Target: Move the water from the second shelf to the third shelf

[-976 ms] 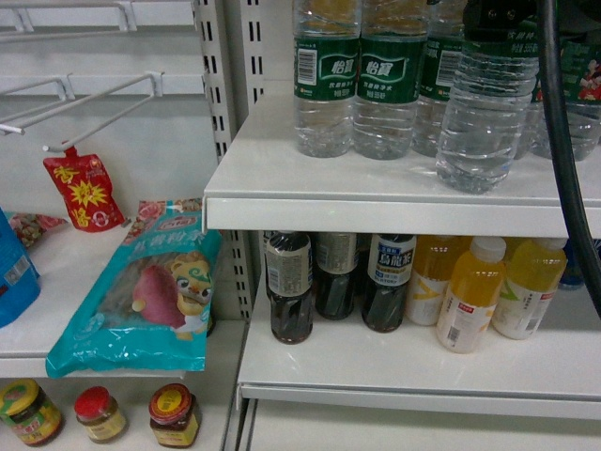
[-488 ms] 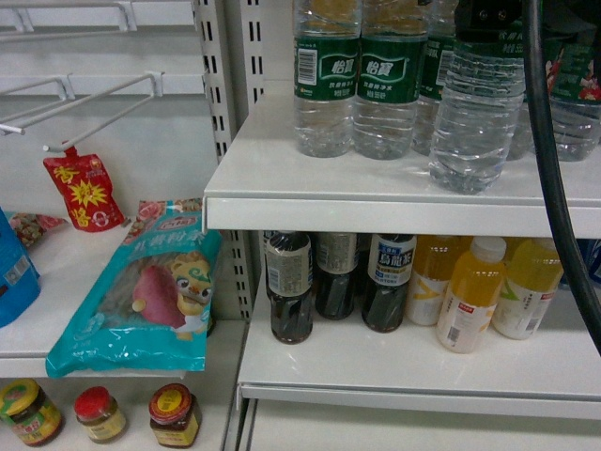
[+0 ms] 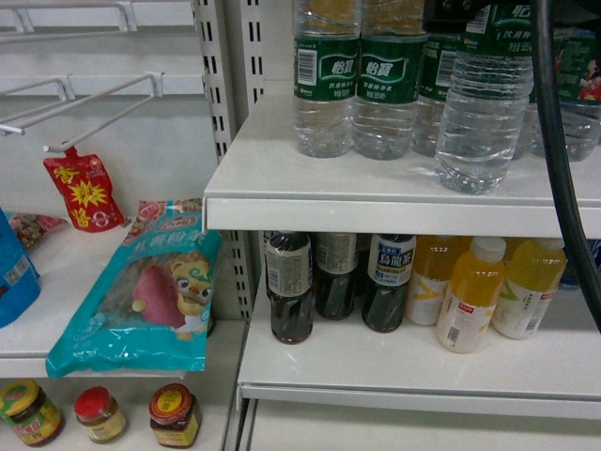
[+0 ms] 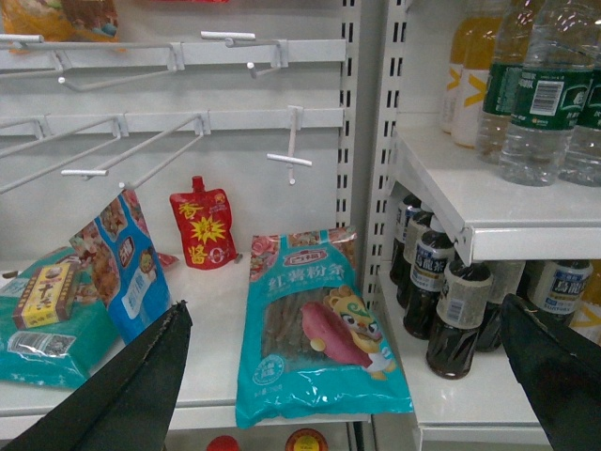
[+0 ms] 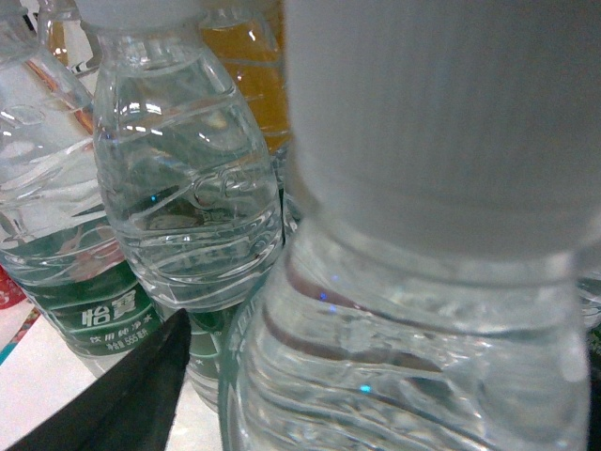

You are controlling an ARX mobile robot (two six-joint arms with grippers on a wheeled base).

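You are in placing step: water bottle sits at front of upper shelf, right of bottle row, its base seemingly just off board. Right gripper closes around its neck under cap, as you can judge. Left gripper spread apart, idle. Next: lower bottle onto upper shelf; watch neighbours.
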